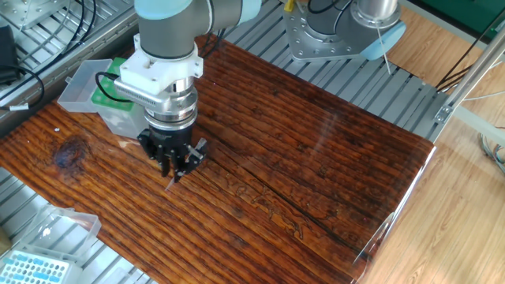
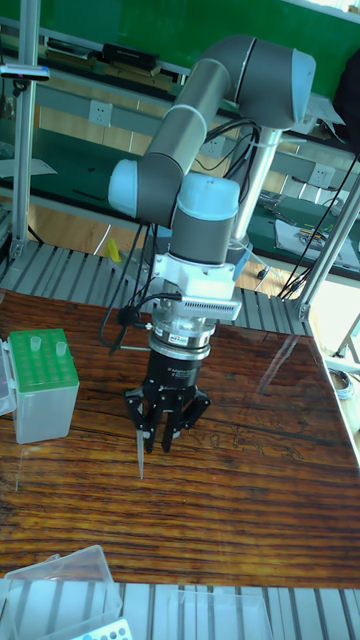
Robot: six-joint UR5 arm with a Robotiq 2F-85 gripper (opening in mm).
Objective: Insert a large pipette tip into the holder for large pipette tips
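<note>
The large pipette tip (image 1: 169, 186) (image 2: 140, 446) lies on the wooden table, a thin translucent cone. Only its two ends show in the fixed view. My gripper (image 1: 177, 169) (image 2: 165, 440) hangs point-down right over the tip, its fingers apart and apparently empty. In the tall fixed view the tip runs just left of the fingers. The holder for large pipette tips (image 1: 108, 88) (image 2: 42, 362) is a clear box with a green rack. It stands at the table's left, behind the gripper, with its clear lid (image 1: 82, 84) swung open. The arm partly hides it in the fixed view.
A smaller box with a light blue rack (image 1: 33, 268) stands off the table's near left corner, its clear lid (image 2: 58, 585) open. The arm's base (image 1: 331, 35) is bolted behind the table. Black cables (image 1: 24, 75) lie at the far left.
</note>
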